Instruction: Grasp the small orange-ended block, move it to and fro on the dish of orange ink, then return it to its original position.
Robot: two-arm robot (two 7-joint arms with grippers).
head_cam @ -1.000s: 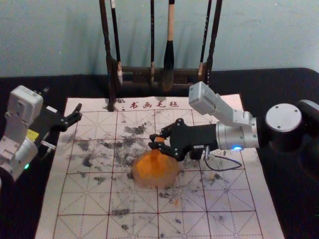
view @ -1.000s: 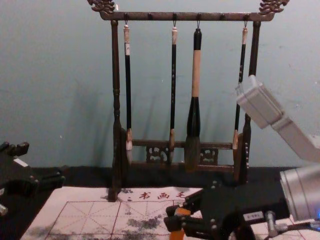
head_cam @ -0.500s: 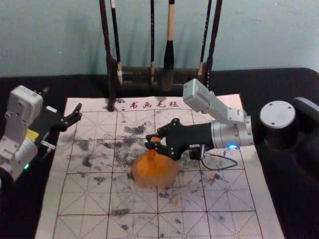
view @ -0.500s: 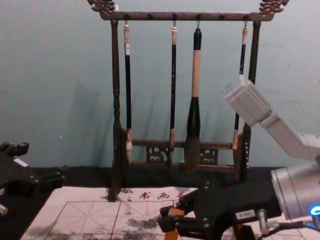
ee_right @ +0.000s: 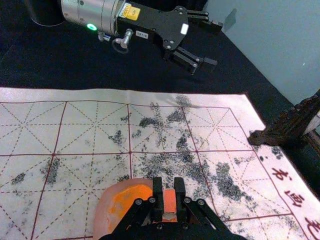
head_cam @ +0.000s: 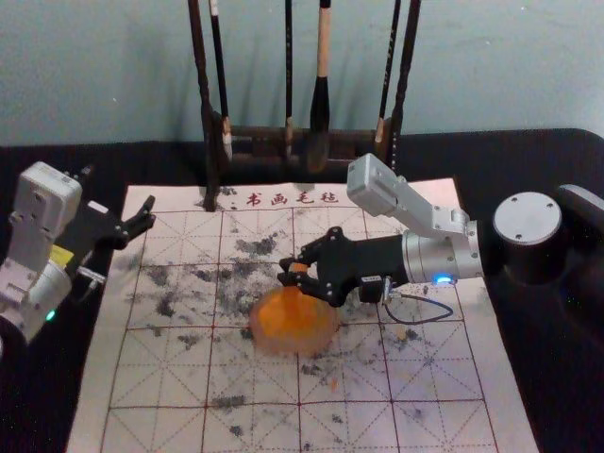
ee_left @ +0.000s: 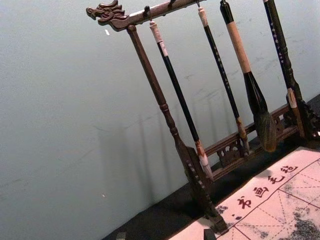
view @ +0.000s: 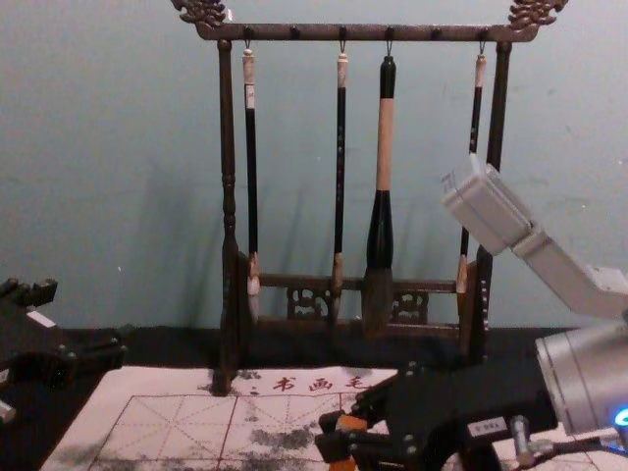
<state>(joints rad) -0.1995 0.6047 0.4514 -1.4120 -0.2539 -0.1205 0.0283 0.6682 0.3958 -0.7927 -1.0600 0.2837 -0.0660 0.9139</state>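
Over the far part of the ink dish (head_cam: 294,335), my right gripper (head_cam: 296,274) is shut on the orange block (head_cam: 298,268). The right wrist view has the block (ee_right: 169,202) pinched between the fingertips of the right gripper (ee_right: 169,200), beside the dish's rim (ee_right: 102,215). In the chest view the block (view: 345,442) hangs upright from the gripper; its lower end is out of sight. My left gripper (head_cam: 140,223) is parked open at the mat's far left corner.
A dark wooden rack (view: 228,196) with several hanging brushes stands behind the mat (head_cam: 160,377). The largest brush (view: 381,231) hangs right of the rack's middle. Dark ink smudges (head_cam: 255,247) mark the mat around the dish.
The right gripper, holding the block, first moved left over the dish, then came back slightly to the right. The left arm has stayed put.
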